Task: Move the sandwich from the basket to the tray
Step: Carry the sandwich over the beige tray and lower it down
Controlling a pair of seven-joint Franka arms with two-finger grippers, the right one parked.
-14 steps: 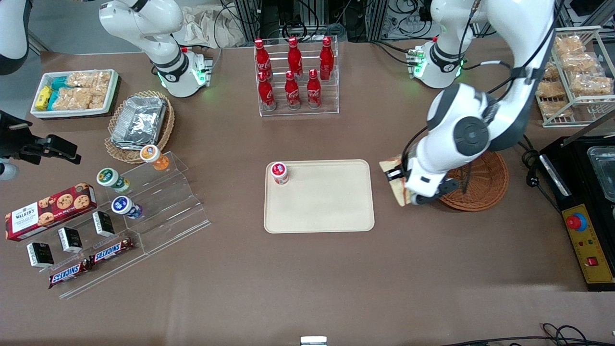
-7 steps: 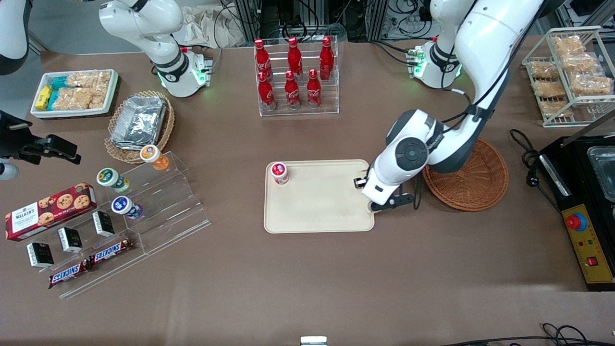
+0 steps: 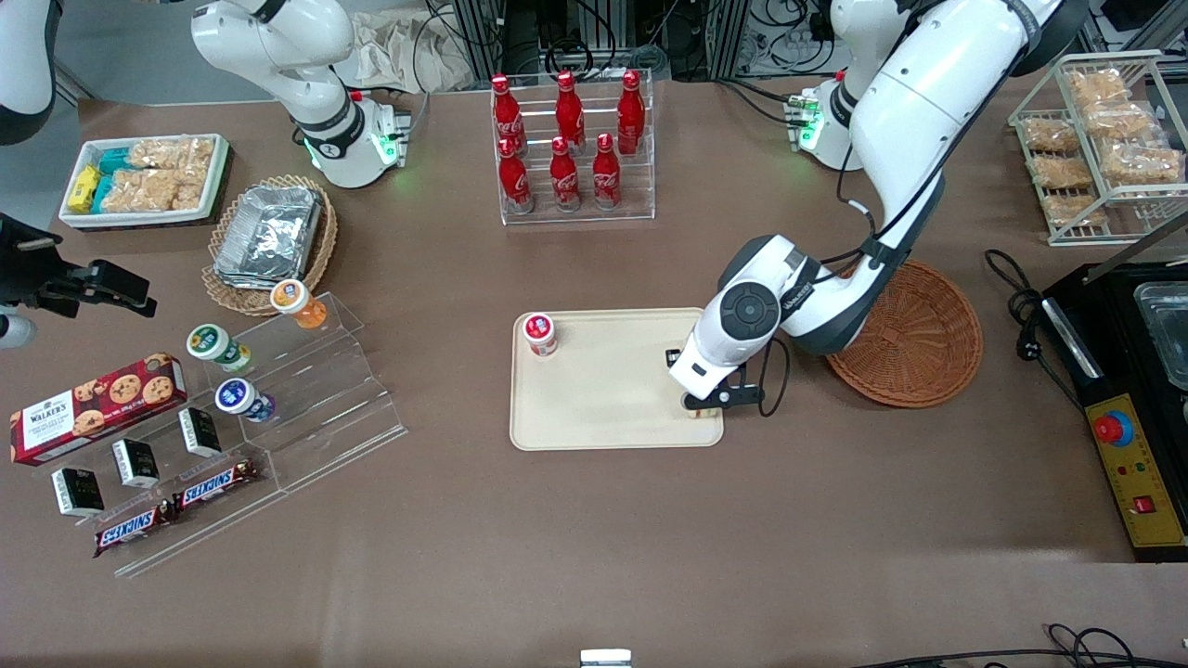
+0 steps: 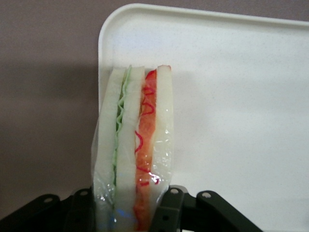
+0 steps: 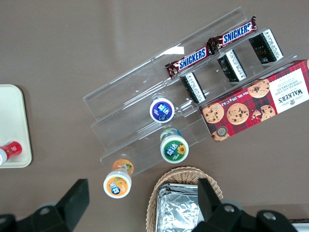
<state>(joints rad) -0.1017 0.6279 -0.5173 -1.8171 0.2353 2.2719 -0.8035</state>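
Note:
The sandwich [image 4: 135, 145], white bread with green and orange-red filling in clear wrap, stands on edge between the fingers of my left gripper [image 4: 126, 205], which is shut on it. It hangs over a corner of the beige tray [image 4: 231, 96]. In the front view the gripper [image 3: 701, 401] is over the tray [image 3: 613, 399] corner closest to the front camera and the working arm's end, and the wrist hides the sandwich. The round reddish-brown basket [image 3: 914, 339] sits beside the tray toward the working arm's end, with nothing showing in it.
A small red-lidded cup [image 3: 539, 334] stands on the tray's corner toward the parked arm. A rack of red bottles [image 3: 571, 148] stands farther from the camera. An acrylic step stand [image 3: 306, 399] with cups and snack bars lies toward the parked arm's end. A black appliance [image 3: 1137, 390] sits past the basket.
My gripper has carried the sandwich from the basket's edge across to the tray's corner. The basket is now uncovered.

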